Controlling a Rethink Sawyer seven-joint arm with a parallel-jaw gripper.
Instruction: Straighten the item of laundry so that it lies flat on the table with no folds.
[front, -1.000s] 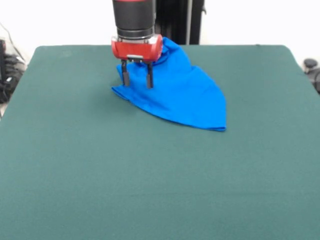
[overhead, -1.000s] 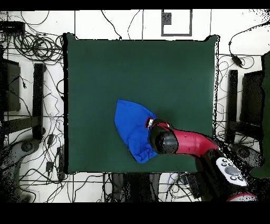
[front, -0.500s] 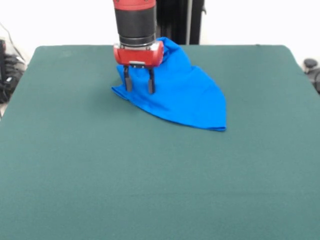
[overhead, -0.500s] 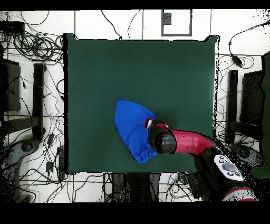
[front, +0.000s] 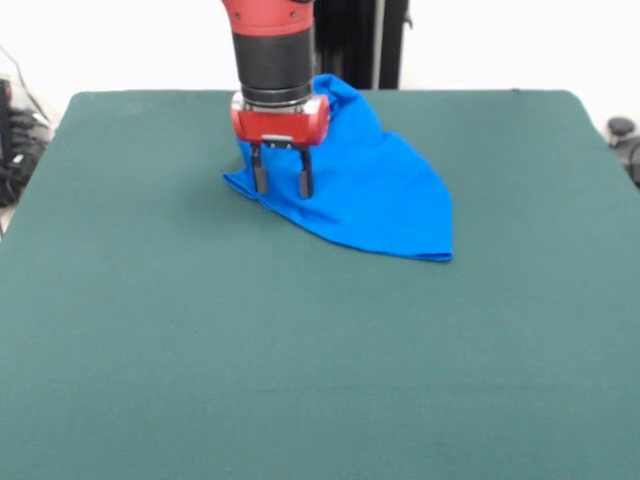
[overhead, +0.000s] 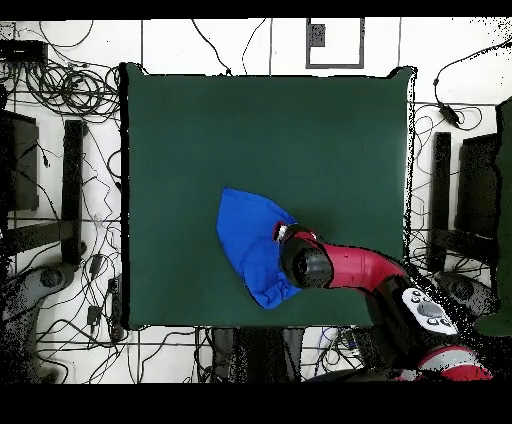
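Green felt table (front: 150, 330), bare at its left | gripper (front: 281, 183) pointing down, fingers spread, over the shirt's left corner, tips close to the cloth | blue shirt (front: 370, 190) folded into a rough triangle near the far edge, point toward the right front.

A rumpled blue shirt (overhead: 250, 245) lies bunched on the green tabletop (overhead: 300, 140) near its lower edge, the red arm (overhead: 350, 268) reaching over its right side.
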